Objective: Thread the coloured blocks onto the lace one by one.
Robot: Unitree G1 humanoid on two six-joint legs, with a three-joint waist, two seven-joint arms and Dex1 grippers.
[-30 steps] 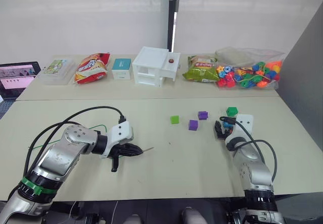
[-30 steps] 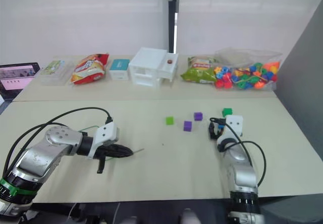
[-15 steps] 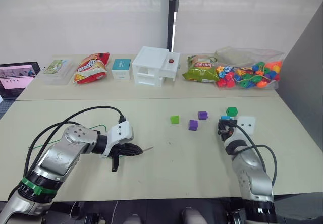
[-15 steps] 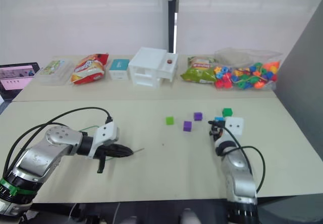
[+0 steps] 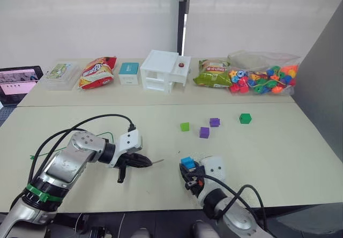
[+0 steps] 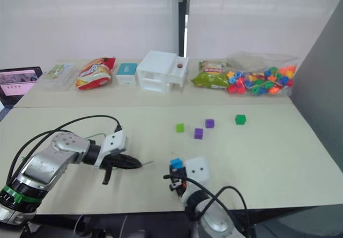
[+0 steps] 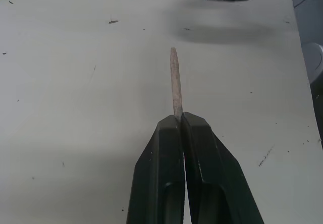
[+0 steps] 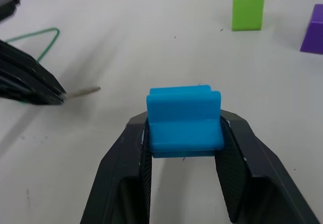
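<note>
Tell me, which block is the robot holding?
The blue block, pinched in the right gripper. The light green, purple and dark green ones lie loose on the table.

— How is the left arm (image 5: 69,165) built?
— It is cased in rounded silver-grey metal shells, with a round disc set into the joint. A green band (image 5: 38,193) is wrapped around it lower down, edged in black. Black cables (image 5: 86,123) are looped from the arm up to a white block (image 5: 130,140) behind the left gripper (image 5: 143,162).
— And the fingers?
— Two black, tapered fingers (image 7: 164,178) with flat inner faces are seen in the left wrist view.
— The right arm (image 5: 236,222)?
— The same silver-grey casing is used, with a white block (image 5: 214,168) at the wrist and black cables curling over it. The right gripper (image 8: 184,128) is fitted with matching black fingers (image 8: 126,168).
</note>
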